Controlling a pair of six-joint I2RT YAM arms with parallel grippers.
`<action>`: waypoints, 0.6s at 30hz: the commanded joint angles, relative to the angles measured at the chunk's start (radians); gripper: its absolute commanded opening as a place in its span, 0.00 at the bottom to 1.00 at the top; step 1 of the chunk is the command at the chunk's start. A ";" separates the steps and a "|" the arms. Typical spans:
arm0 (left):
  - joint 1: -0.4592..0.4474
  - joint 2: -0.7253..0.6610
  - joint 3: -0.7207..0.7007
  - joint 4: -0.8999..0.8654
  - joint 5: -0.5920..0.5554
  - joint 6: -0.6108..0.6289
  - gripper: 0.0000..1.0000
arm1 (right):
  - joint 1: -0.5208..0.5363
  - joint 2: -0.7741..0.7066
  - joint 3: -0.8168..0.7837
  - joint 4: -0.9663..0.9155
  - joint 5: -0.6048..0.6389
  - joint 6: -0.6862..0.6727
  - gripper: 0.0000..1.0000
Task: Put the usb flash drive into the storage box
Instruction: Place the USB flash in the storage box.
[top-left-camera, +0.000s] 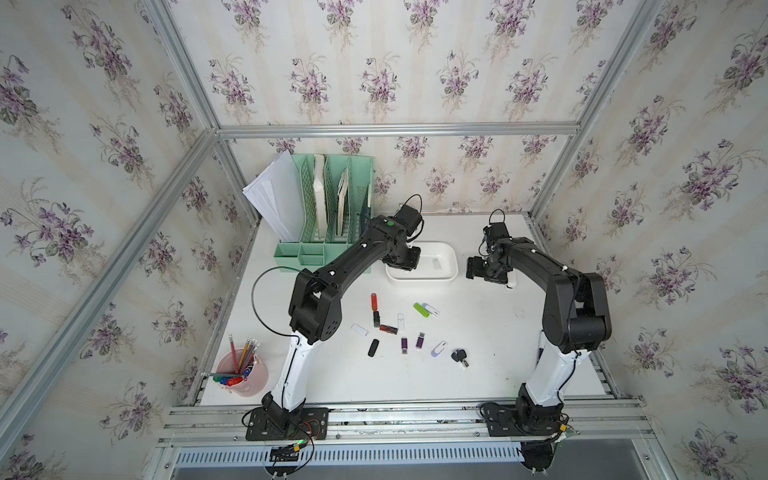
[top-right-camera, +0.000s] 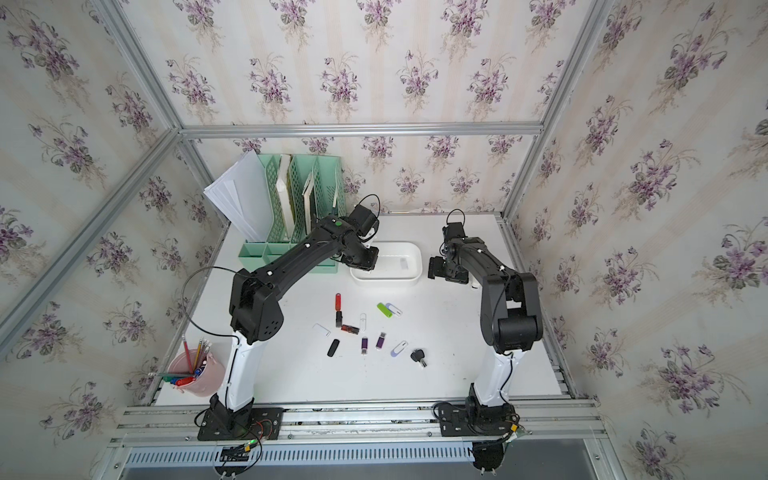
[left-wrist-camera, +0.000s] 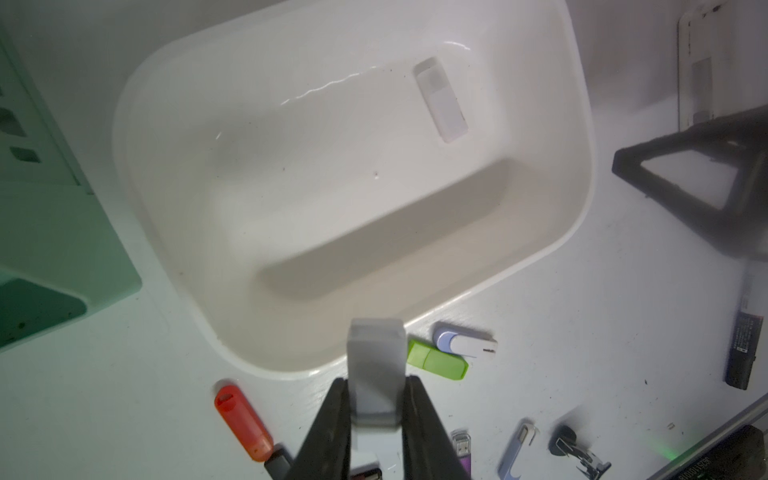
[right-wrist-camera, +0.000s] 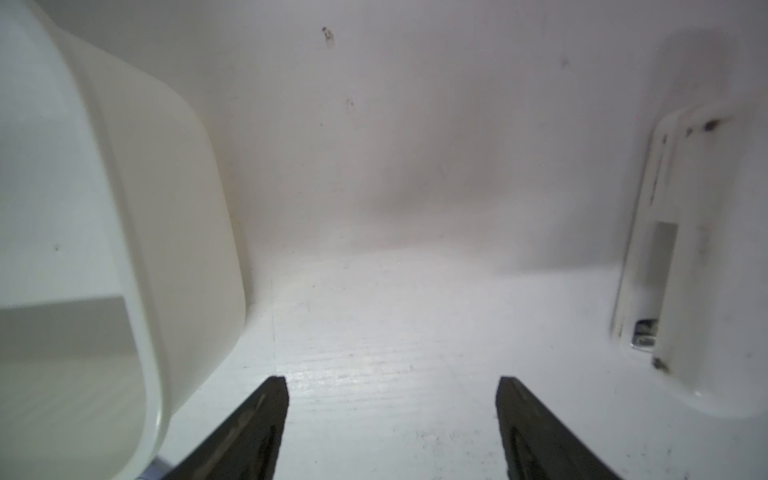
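Right, your left end effector (left-wrist-camera: 376, 380) is clamped narrow on the grey usb flash drive (left-wrist-camera: 376, 353), whose tip sticks out over the rim of the storage box (left-wrist-camera: 137, 199) just ahead. Just off to its side, a green drive (left-wrist-camera: 436, 361) lies on the bench (left-wrist-camera: 124, 395). Deeper in the box, a white drive (left-wrist-camera: 440, 99) lies flat on its bottom. Your right end effector (right-wrist-camera: 390, 380) stands wide, holding nothing, low over bare bench, the box just beside it.
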 joint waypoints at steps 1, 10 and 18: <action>0.001 0.074 0.080 0.031 0.040 -0.016 0.24 | -0.001 -0.055 -0.050 0.017 0.001 0.031 0.83; 0.023 0.199 0.136 0.068 -0.017 0.005 0.24 | 0.000 -0.162 -0.119 0.012 -0.041 0.063 0.83; 0.050 0.224 0.129 0.063 -0.109 0.046 0.24 | 0.027 -0.182 -0.143 0.004 -0.054 0.073 0.82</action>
